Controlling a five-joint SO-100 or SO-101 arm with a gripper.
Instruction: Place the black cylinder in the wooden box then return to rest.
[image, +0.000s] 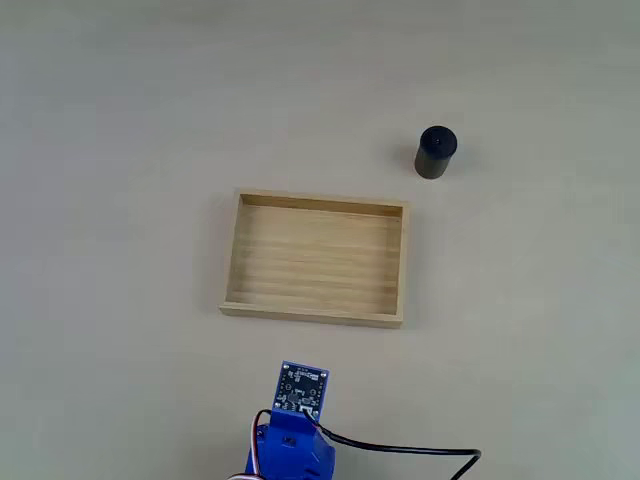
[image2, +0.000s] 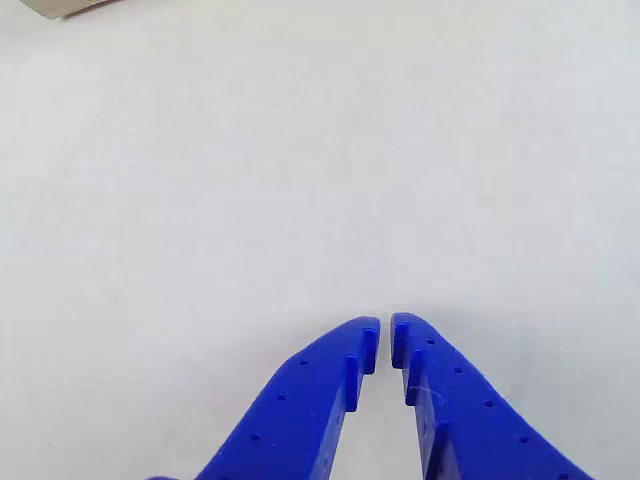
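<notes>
Cylinder job, nothing started yet. Table (image: 100, 120) is plain and pale; wooden box (image: 316, 315) sits mid-frame in the fixed view, floor bare. Arm (image: 295, 430) is parked at the bottom edge, just below the box. Gripper (image2: 385, 335) in the other view — fingers nearly together, holding nothing. Black cylinder (image: 436, 152) stands upright above and right of the box, well apart from it. Looks rigid, light, matte — pinch across the round sides, mid-height.

- The wooden box (image: 315, 258) sits mid-desk (image: 120, 120).
- The black cylinder (image: 435, 152) stands apart, beyond the box's far right corner.
- The blue arm (image: 296, 425) is at the desk's near edge.
</notes>
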